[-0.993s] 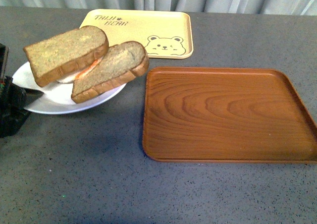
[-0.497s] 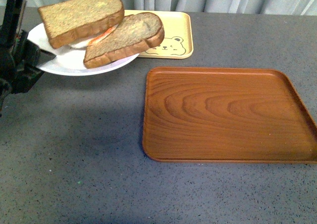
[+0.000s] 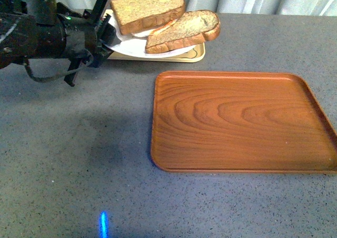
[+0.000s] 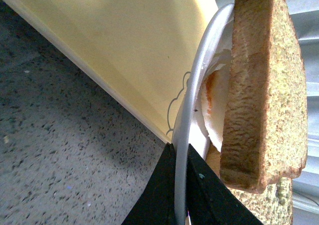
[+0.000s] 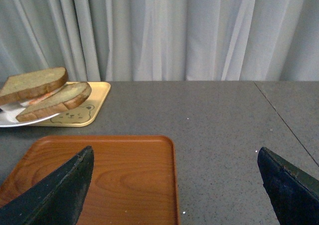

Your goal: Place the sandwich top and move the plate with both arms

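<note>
The white plate (image 3: 131, 47) hangs in the air over the yellow bear tray (image 3: 198, 52), and my left gripper (image 3: 108, 35) is shut on its left rim. On the plate lies the sandwich top (image 3: 147, 9), a thick squarish slice leaning over white and orange filling, with a domed slice (image 3: 184, 30) beside it. The left wrist view shows the jaws of the left gripper (image 4: 180, 195) pinching the plate's rim (image 4: 199, 75), with the sandwich top (image 4: 261, 85) above. My right gripper (image 5: 174, 153) is open and empty, off the near side of the wood tray (image 5: 109, 175), far from the plate (image 5: 10, 118).
The brown wood-grain tray (image 3: 242, 122) lies on the grey speckled table (image 3: 79, 159), right of centre. The yellow tray (image 4: 124, 46) sits at the back beneath the plate. Grey curtains (image 5: 174, 31) close off the far side. My left arm (image 3: 37, 32) stretches across the back left.
My left arm has lifted the plate with both slices, carrying it right and further back, from the near left to above the yellow tray. The arm itself has come into full view.
</note>
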Robot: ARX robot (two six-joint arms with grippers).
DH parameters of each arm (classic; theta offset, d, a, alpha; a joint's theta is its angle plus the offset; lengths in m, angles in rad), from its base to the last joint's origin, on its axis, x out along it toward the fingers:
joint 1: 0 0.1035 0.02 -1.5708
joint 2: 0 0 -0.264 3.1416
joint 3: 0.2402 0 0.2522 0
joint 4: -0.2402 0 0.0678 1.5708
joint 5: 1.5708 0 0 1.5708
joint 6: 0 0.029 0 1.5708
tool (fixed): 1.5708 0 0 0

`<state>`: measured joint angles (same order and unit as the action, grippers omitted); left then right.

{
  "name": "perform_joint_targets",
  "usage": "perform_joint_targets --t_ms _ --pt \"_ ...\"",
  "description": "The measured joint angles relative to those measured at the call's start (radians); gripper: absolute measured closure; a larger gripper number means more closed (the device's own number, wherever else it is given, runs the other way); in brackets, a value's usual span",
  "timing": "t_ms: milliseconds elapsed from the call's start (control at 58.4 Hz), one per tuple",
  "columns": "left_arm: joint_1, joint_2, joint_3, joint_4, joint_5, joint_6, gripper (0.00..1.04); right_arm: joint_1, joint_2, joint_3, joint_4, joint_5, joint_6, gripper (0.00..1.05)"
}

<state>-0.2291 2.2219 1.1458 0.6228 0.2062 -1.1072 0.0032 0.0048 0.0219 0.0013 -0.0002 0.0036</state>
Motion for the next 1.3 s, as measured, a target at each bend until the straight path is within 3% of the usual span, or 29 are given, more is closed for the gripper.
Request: perform_joint_targets --t_ms 634,1096,1302 --pt "0.018 0.265 0.409 -0.159 0.031 0.037 1.02 0.000 0.000 0.000 0.000 0.000 0.000 0.09" --pt "0.049 0.314 0.480 -0.178 0.056 0.049 1.02 0.000 0.000 0.000 0.000 0.000 0.000 0.09" --pt "0.056 0.314 0.470 -0.169 0.059 0.050 0.73 0.000 0.000 0.000 0.000 0.000 0.000 0.09"
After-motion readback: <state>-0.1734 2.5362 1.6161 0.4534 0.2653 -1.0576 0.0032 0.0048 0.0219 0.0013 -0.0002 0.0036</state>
